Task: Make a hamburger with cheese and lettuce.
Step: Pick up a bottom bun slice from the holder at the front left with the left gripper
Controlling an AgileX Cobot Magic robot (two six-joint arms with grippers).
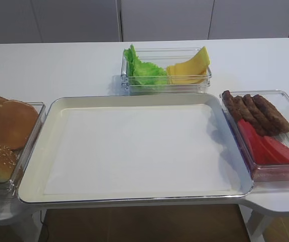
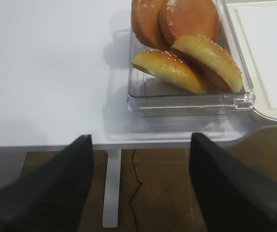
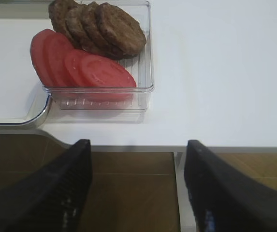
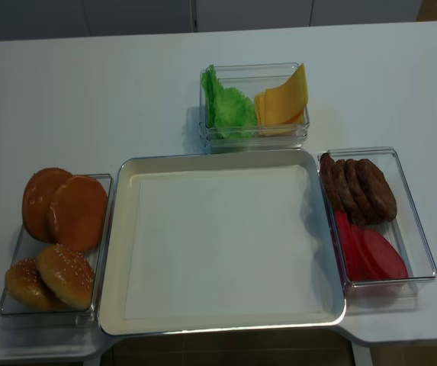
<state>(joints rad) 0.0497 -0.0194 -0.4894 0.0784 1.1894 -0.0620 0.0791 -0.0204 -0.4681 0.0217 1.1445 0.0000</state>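
Squarely at the front of the white desk (image 1: 58,65): a broad metal-rimmed tray (image 1: 134,98) with a pale flat floor. Touches or nearly touches clear boxes on three sides.

Behind the tray, just past its far rim: a clear box (image 1: 165,88) split between two fillings. On its left side, the lettuce (image 1: 143,70), bright green and ruffled, standing up above the wall. On its right side, the cheese (image 1: 189,68), a stack of yellow-orange slices with one pointed corner sticking up at the back. Lies side by side, lettuce against cheese, well apart from either arm.

Left of the tray: a second clear box (image 4: 8,309) with the bread. At its far end, two smooth bun halves (image 4: 62,210), golden-brown, leaning on edge and overlapping. At its near end, two sesame-seeded buns (image 4: 54,274), also tilted, one resting on the other.

Right of the tray: a third clear box (image 4: 420,252). At its far end, dark brown patties (image 4: 359,189) in an overlapping row. At its near end, red tomato slices (image 4: 374,255), fanned against the patties.

Low in the left wrist view: the left pincer (image 2: 140,193), spread wide, gripping nothing. Hangs off the desk's front edge over brown floor, in line with the bread box.

Low in the right wrist view: the right pincer (image 3: 136,188), likewise spread wide and gripping nothing. Hangs off the front edge too, facing the tomato end of the right-hand box.
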